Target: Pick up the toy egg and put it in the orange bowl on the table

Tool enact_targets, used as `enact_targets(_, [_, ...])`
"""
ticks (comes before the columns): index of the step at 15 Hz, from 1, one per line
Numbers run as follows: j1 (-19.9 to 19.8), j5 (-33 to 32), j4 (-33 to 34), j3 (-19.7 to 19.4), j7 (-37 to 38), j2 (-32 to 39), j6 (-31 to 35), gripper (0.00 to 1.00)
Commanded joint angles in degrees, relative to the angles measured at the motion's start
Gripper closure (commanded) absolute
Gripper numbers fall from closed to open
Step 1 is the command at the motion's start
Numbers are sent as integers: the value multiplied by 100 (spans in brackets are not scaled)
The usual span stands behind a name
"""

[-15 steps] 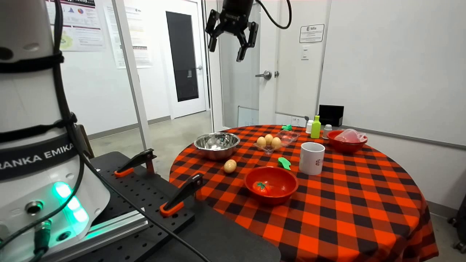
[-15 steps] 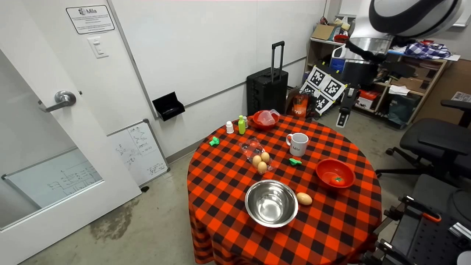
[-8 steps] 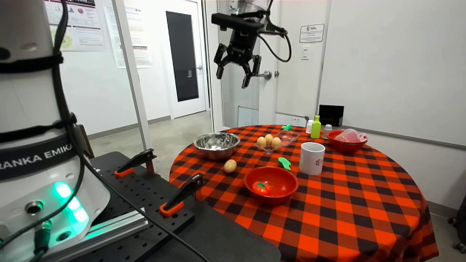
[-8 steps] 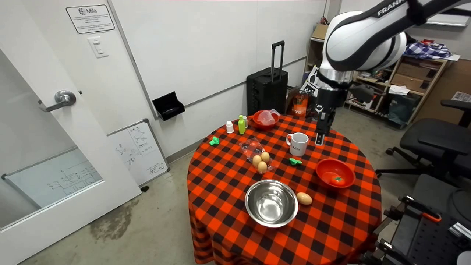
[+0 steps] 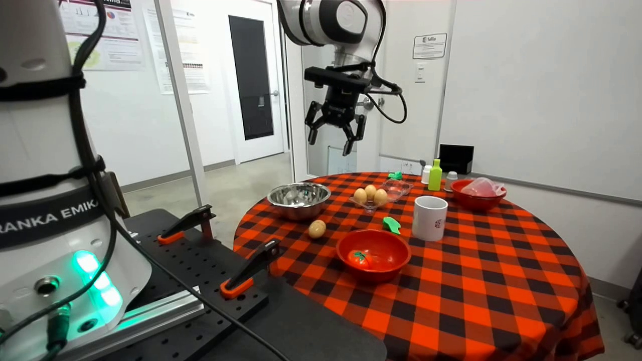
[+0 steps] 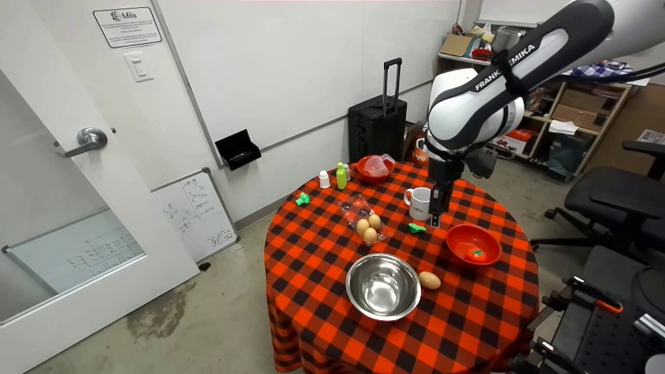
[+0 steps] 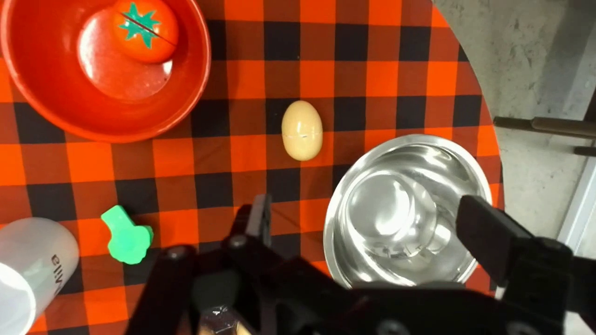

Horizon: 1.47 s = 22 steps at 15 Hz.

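A loose beige toy egg [image 7: 302, 131] lies on the checked tablecloth. It also shows in both exterior views [image 5: 317, 229] [image 6: 429, 280], close beside the silver metal bowl [image 7: 382, 218]. The red-orange bowl [image 7: 56, 83] stands apart from the egg and holds a toy tomato [image 7: 145, 30]; the bowl also shows in both exterior views [image 5: 388, 253] [image 6: 466, 236]. My gripper [image 7: 365, 218] is open and empty, its fingers wide apart. In the exterior views the gripper [image 5: 330, 144] [image 6: 435, 222] hangs well above the table. In the wrist view the egg is outside the span of the fingers.
A white mug [image 5: 430, 220] and a green toy piece [image 5: 391, 225] stand near the orange bowl. Three more eggs [image 6: 369, 228] sit in a clear carton [image 6: 357, 205]. A green bottle [image 5: 435, 175], white shakers and another red bowl [image 5: 474, 201] stand at the back.
My arm has come down and over the table, lowering the open gripper toward the table. The egg, the bowls and the other things on the table have not moved.
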Motion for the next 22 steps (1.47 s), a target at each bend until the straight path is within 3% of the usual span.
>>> enact_targets(1, [-126, -683, 547, 184, 38, 557, -455, 0])
enact_targets(6, [-43, -1501, 972, 237, 304, 1077, -636, 0])
enact_targets(10, [-240, -1416, 1342, 455, -31, 1373, -912, 0])
enact_targets(11, [-195, -1493, 983, 413, 181, 1167, -576, 0])
enact_targets(17, [-260, -1478, 1207, 481, 132, 1312, -761, 0])
enact_targets(22, [52, -1895, 1067, 475, 507, 1608, -37, 0])
